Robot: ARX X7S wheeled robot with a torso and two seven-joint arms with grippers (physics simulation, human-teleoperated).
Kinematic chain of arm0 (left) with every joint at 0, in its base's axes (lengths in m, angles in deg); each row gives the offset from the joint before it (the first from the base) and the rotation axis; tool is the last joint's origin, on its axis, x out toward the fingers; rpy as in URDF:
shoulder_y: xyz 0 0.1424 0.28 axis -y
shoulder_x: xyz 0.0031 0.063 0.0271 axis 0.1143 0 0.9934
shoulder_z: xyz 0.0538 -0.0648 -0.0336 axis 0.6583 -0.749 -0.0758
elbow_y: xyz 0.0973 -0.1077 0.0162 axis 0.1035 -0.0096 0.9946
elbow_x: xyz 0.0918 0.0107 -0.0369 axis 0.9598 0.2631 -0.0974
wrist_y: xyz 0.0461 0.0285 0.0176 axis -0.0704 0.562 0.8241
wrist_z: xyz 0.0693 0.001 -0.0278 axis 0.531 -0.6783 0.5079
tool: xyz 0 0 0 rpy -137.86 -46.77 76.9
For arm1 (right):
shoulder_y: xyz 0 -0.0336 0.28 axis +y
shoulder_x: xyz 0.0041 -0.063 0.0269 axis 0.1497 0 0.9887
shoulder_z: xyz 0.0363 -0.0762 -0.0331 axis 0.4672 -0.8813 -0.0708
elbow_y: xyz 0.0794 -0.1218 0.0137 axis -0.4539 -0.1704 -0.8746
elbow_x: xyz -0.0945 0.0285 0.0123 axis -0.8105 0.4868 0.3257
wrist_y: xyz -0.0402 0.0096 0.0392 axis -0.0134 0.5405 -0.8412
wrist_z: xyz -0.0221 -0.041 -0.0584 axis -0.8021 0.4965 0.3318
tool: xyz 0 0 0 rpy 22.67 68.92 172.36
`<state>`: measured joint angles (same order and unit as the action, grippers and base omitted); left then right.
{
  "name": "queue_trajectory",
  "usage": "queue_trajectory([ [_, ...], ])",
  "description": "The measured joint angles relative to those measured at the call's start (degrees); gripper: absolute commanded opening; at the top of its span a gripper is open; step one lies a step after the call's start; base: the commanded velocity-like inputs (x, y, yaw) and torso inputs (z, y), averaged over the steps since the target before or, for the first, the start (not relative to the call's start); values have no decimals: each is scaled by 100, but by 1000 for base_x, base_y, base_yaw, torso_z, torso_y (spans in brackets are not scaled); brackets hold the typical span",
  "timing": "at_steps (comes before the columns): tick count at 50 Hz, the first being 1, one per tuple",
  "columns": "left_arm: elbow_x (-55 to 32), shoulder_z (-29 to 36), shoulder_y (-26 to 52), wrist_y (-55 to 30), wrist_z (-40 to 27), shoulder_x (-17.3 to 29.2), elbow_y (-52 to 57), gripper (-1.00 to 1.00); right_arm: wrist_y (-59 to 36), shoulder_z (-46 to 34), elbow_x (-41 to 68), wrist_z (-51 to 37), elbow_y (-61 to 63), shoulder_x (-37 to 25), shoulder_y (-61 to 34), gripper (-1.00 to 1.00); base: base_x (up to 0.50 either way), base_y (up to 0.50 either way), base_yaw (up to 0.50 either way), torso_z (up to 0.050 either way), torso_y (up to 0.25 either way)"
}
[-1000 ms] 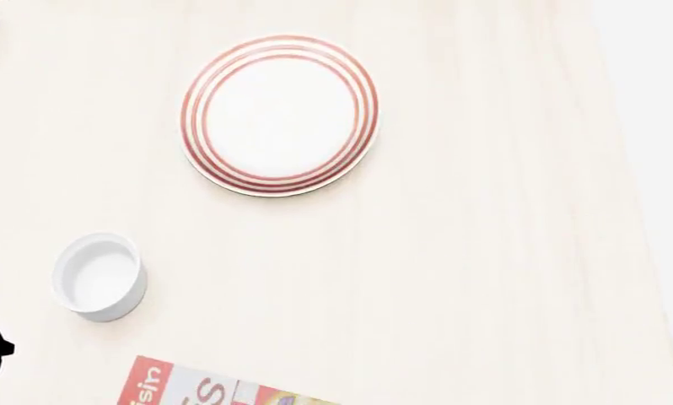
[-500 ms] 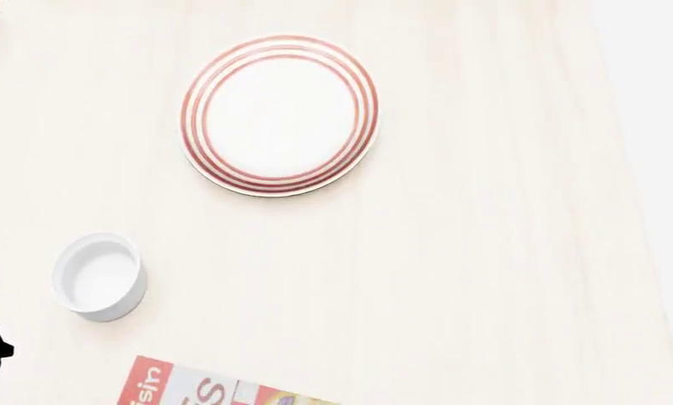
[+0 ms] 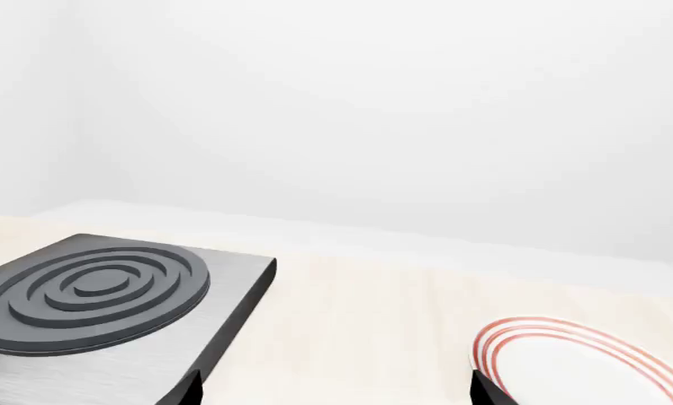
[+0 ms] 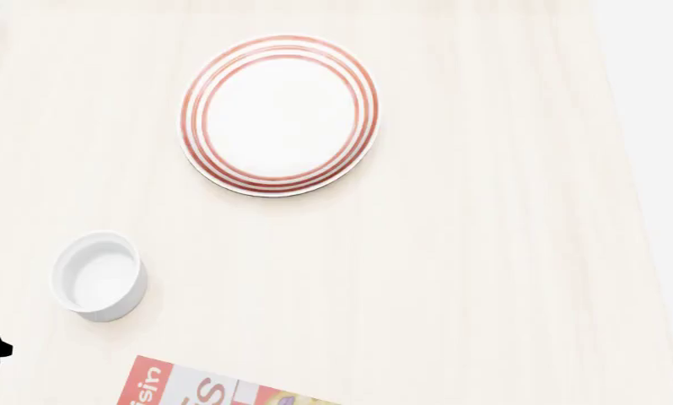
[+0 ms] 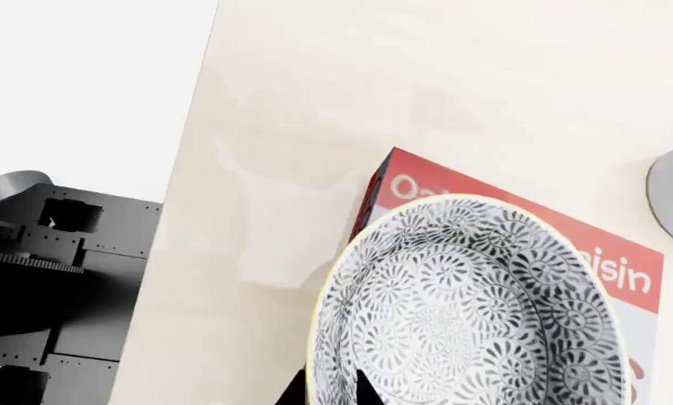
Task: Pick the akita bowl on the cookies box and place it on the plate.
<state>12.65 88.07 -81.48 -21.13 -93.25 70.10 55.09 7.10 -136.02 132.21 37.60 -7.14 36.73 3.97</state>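
- From my right wrist camera, the akita bowl [image 5: 471,308] is up above the cookies box [image 5: 618,270], covering most of the carton; the right gripper [image 5: 331,390] shows only as dark fingertips at the bowl's rim, one on either side of the wall, though I cannot tell whether they are clenched on it.
- In the head view only a corner of the cookies box [image 4: 191,388] shows at the near edge, left of centre, on the table [image 4: 483,253]; I do not see the bowl there.
- A little farther and to the left stands a white cup [image 4: 100,276], upright, apart from the box.
- Farther again lies the plate [image 4: 279,115], flat on the table.
- The left gripper [image 3: 336,392] shows two dark tips set apart, released, with nothing between them, the plate beyond them to the right.
- The stove plate [image 3: 94,308] sits to the left of the plate.
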Motion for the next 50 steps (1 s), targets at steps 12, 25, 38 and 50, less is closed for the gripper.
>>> queue_trajectory([
  [12,-11,11,-15,1,-16,23,33,100,75,-138,-261,182,124,-73,-72,-100,0,0,0,0,0],
  [25,-49,18,-10,-41,-51,54,98,100,-53,-107,38,79,201,-298,-581,-100,0,0,0,0,0],
  [38,-92,-10,-8,-62,-89,88,146,100,-369,-77,339,-163,72,-498,-1597,-100,0,0,0,0,0],
  [50,-112,-24,-33,-52,-113,109,174,100,-249,-683,-914,701,21,-869,-2647,-100,0,0,0,0,0],
])
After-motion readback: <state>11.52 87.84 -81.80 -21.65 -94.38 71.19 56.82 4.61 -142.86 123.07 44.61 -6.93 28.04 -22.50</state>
